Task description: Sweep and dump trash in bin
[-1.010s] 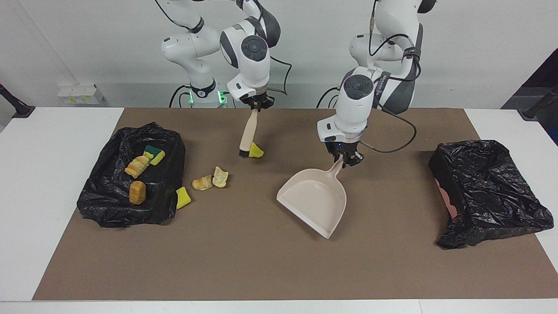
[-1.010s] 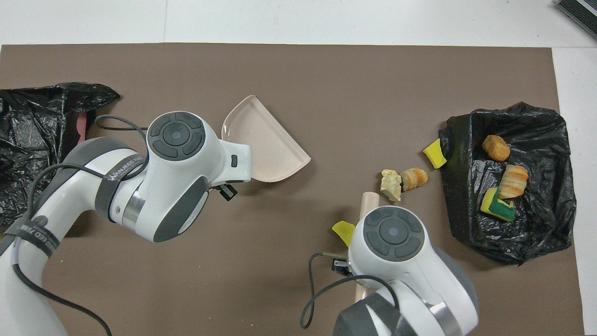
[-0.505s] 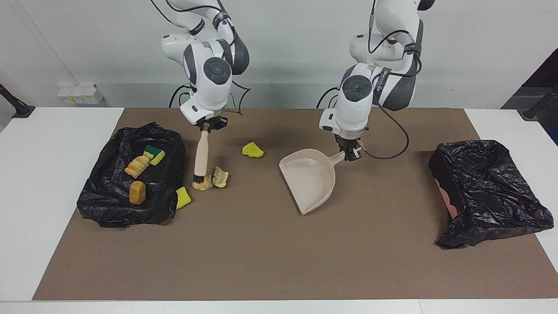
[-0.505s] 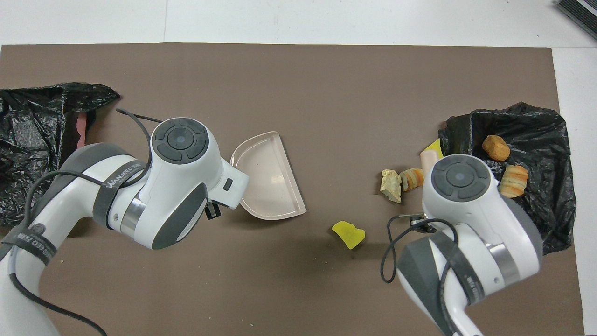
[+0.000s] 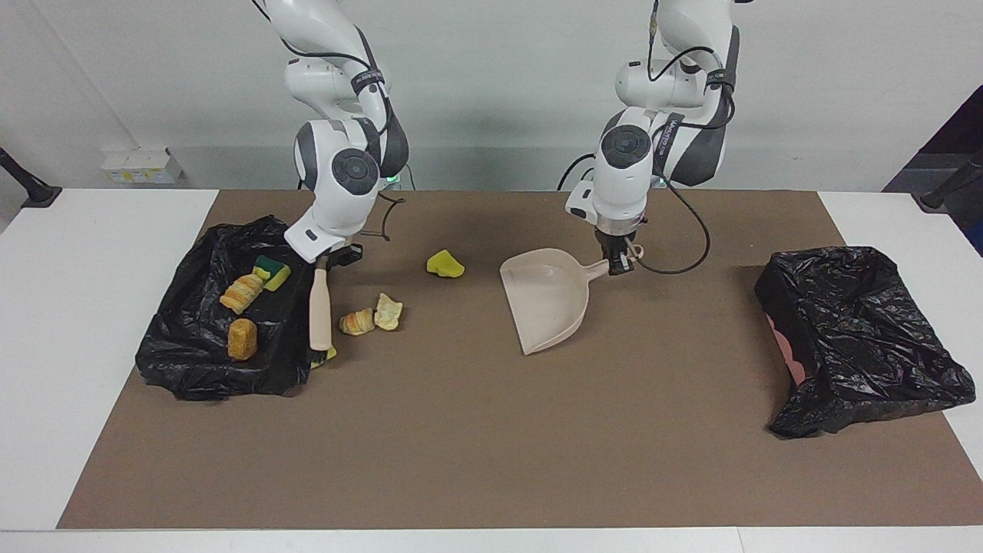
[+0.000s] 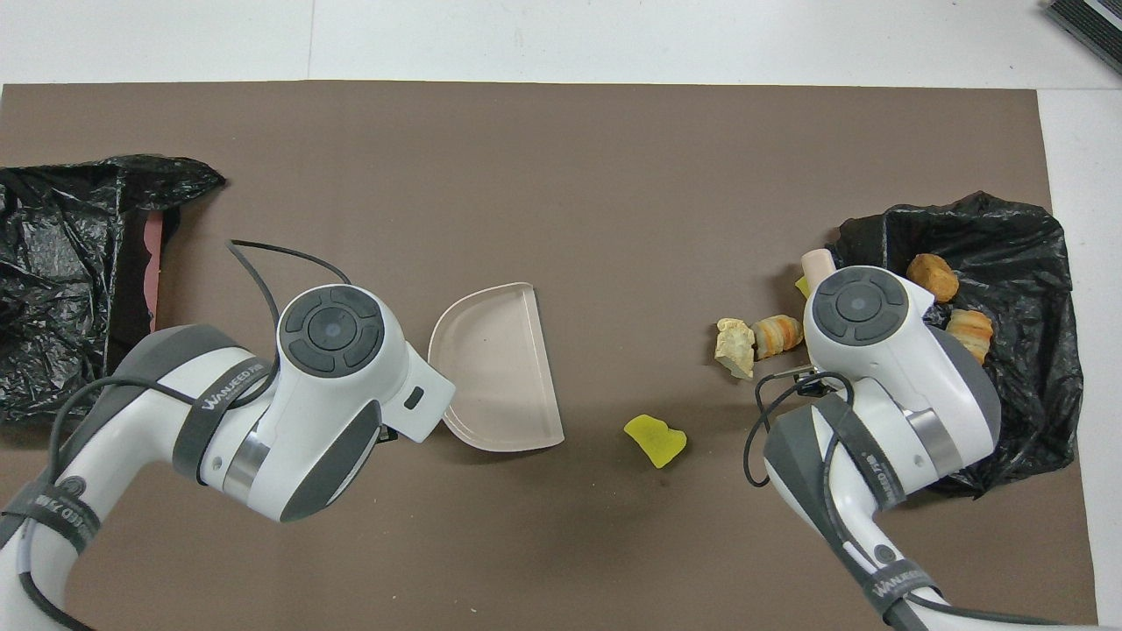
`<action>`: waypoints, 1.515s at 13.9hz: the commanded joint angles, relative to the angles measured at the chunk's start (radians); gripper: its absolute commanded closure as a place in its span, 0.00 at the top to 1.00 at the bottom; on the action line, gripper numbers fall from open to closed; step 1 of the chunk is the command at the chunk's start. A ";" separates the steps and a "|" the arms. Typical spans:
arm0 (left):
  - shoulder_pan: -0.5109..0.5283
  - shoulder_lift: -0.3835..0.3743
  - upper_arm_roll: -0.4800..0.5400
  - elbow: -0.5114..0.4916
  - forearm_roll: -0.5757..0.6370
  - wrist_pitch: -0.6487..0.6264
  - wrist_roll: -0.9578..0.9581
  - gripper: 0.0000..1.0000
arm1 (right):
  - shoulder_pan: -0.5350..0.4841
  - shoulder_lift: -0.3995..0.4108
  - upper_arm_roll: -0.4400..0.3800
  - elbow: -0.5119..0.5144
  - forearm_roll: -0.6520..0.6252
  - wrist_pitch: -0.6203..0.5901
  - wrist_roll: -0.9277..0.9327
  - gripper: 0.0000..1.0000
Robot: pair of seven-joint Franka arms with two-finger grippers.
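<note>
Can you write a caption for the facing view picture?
Right gripper holds brush by yellow trash; left gripper holds dustpan.

Even, bright light falls from above. Soft, short shadows sit under the dustpan and both arms on the brown mat. The black bags catch small glints of glare. Both views are sharp, with no visible blur or edge bending.

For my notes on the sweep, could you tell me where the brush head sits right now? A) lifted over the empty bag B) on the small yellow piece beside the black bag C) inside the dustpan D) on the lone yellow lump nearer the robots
B: the brush, held by the right gripper, ends at the small yellow piece beside the black bag.
</note>
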State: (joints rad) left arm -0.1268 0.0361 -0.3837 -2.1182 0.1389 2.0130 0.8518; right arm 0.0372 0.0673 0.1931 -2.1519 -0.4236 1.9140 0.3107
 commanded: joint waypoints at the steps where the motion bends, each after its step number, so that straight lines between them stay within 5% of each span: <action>1: 0.022 -0.054 -0.004 -0.066 0.013 0.026 0.039 0.00 | 0.004 0.002 0.014 0.007 0.029 0.007 -0.086 0.00; 8: 0.016 -0.065 -0.004 -0.078 0.013 0.027 0.030 0.00 | 0.170 -0.001 0.017 0.038 0.423 0.007 -0.156 0.00; 14: 0.009 -0.105 -0.006 -0.141 0.013 0.033 0.039 0.00 | 0.153 -0.006 0.009 0.233 0.430 -0.182 -0.163 0.00; 21: -0.036 -0.107 -0.017 -0.157 0.011 0.062 0.023 0.00 | 0.076 -0.020 0.009 0.061 0.428 0.020 -0.179 0.00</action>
State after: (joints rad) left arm -0.1351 -0.0383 -0.4046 -2.2323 0.1389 2.0483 0.8708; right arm 0.1160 0.0621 0.1962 -2.0091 -0.0115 1.8570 0.1569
